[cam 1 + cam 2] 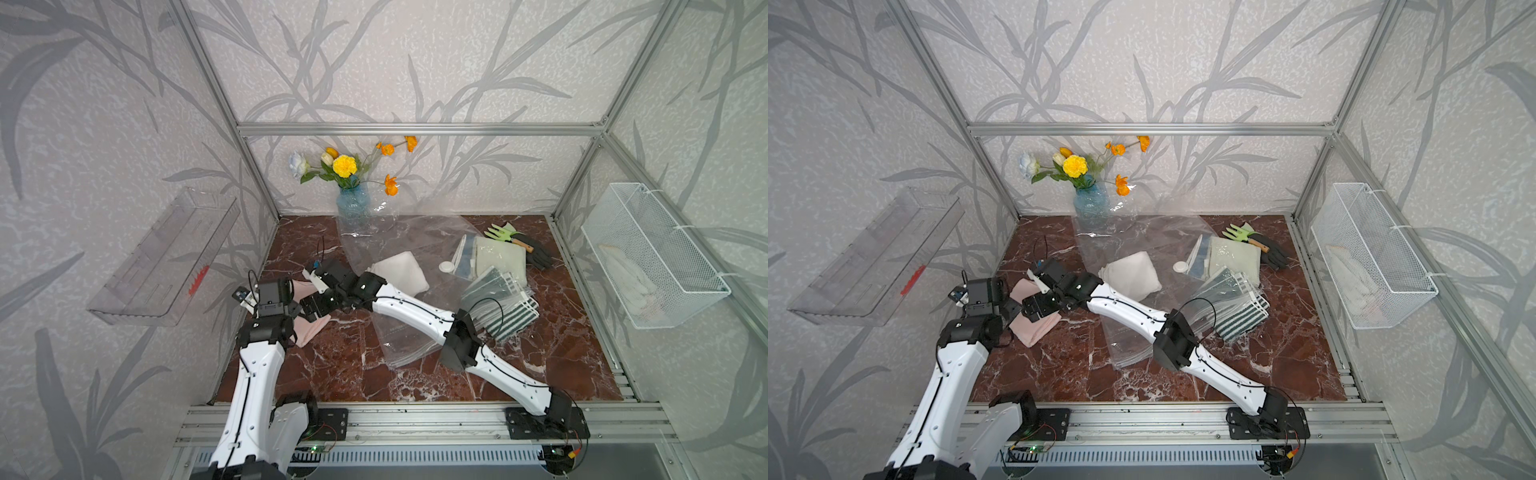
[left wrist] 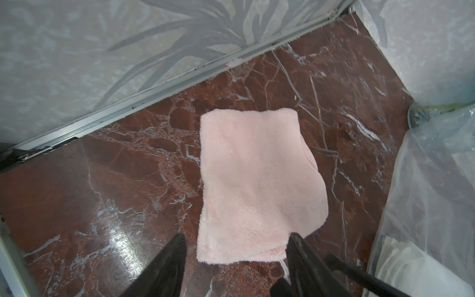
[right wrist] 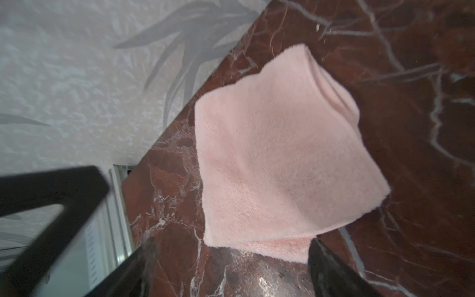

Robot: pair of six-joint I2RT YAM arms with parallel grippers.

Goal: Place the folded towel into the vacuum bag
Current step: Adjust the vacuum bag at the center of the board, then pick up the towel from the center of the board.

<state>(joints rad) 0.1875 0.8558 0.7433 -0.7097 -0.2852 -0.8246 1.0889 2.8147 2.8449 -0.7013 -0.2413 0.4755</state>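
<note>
A folded pink towel (image 1: 312, 328) (image 1: 1034, 329) lies flat on the marble table near the left wall. Both grippers hover over it. My left gripper (image 2: 236, 253) is open, with the towel (image 2: 259, 180) below its black fingers, not pinched. My right gripper (image 3: 231, 257) (image 1: 310, 291) is open wide, also above the towel (image 3: 277, 159). The vacuum bag (image 1: 399, 239) (image 1: 1133, 232), clear crinkly plastic with a round white valve cap (image 1: 446, 267), spreads across the table's middle. A white cloth (image 1: 401, 271) shows through its plastic (image 2: 426, 180).
A blue vase of flowers (image 1: 353, 203) stands at the back. Striped cloths (image 1: 505, 305), a pale green cloth (image 1: 498, 253), a garden fork and a black glove (image 1: 538, 251) lie at the right. A wire basket (image 1: 648, 257) and a clear shelf (image 1: 162, 257) hang on the side walls.
</note>
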